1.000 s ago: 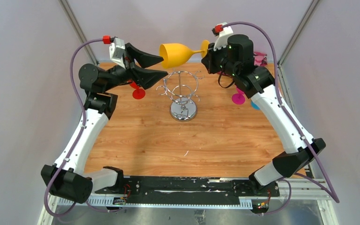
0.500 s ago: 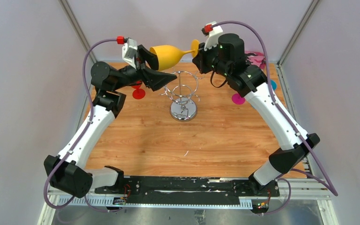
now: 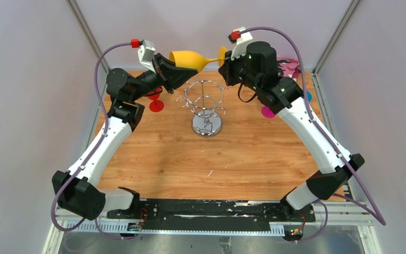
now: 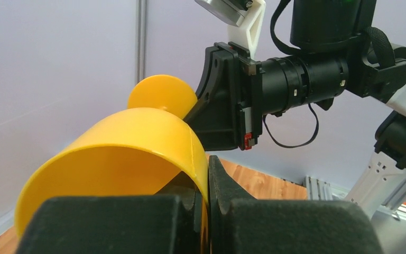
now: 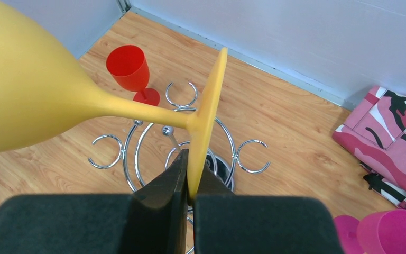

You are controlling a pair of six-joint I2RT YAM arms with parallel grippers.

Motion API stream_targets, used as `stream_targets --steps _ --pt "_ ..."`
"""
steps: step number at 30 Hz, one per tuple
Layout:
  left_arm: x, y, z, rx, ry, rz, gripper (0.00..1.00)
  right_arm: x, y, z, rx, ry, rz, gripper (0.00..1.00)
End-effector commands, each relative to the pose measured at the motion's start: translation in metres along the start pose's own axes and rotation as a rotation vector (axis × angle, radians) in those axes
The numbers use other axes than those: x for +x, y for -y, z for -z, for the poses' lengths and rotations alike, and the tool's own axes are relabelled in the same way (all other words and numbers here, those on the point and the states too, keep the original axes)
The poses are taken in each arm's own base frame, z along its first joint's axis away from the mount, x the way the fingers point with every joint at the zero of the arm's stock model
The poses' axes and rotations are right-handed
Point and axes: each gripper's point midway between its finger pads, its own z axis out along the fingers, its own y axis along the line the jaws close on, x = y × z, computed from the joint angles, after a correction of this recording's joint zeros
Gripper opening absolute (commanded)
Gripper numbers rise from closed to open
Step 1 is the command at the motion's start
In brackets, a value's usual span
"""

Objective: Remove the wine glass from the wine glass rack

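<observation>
Hovering over the rack (image 3: 206,103), the wine glass (image 3: 188,58) is clamped by right gripper (image 5: 190,177) at foot, left gripper (image 4: 205,182) at rim: seemingly a handover.

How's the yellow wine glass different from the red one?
The yellow glass lies sideways in the air; the red glass stands upright on the table. The left gripper pinches the yellow glass's rim, the right gripper its foot; the red glass is free. Both are stemmed.

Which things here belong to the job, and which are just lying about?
Job: yellow glass, rack, left end effector, right end effector.
Lying about: red glass, pink glass, camo cloth.
</observation>
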Motion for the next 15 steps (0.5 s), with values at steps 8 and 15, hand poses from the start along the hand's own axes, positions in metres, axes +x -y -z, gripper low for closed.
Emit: stream_targets --steps 8,15 --pt "-0.004 -0.003 0.004 -0.076 0.049 0.026 0.00 -0.014 -0.025 0.012 -0.087 0.062 0.003 0.37" --pt "-0.032 -0.019 0.020 -0.295 0.057 -0.017 0.00 -0.018 0.005 0.030 0.063 0.138 0.013 0.97"
